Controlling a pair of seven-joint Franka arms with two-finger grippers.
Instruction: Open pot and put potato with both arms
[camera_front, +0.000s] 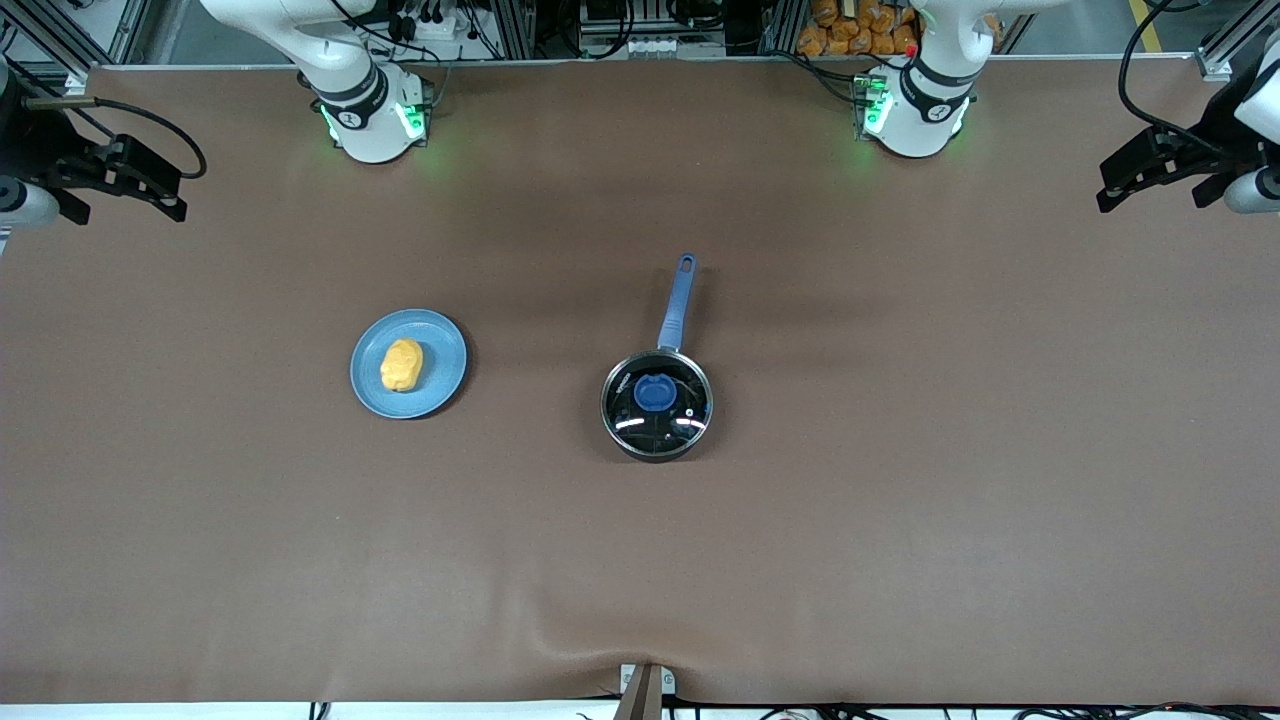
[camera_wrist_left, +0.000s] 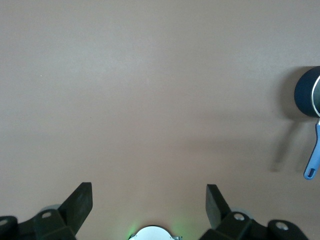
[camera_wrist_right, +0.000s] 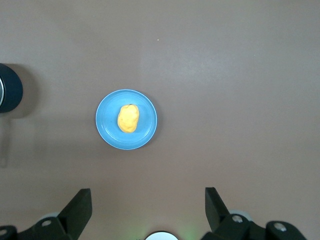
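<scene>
The black pot (camera_front: 656, 405) stands mid-table with its glass lid (camera_front: 680, 420) and blue knob (camera_front: 655, 393) on it. Its blue handle (camera_front: 677, 303) points toward the robots' bases. The yellow-orange potato (camera_front: 401, 365) lies on a blue plate (camera_front: 440, 345) toward the right arm's end. My right gripper (camera_front: 170, 190) is open and empty, high over the table's right-arm end. Its wrist view (camera_wrist_right: 148, 202) shows the potato (camera_wrist_right: 128, 118), the plate (camera_wrist_right: 145, 135) and the pot's edge (camera_wrist_right: 10, 95). My left gripper (camera_front: 1110, 185) is open and empty, high over the left-arm end. Its wrist view (camera_wrist_left: 149, 200) shows the pot (camera_wrist_left: 305, 95).
The brown table mat (camera_front: 900, 500) covers the whole table. A metal clamp (camera_front: 645, 685) sits at the table's edge nearest the front camera. A pile of orange items (camera_front: 850, 30) lies off the table by the left arm's base (camera_front: 915, 115).
</scene>
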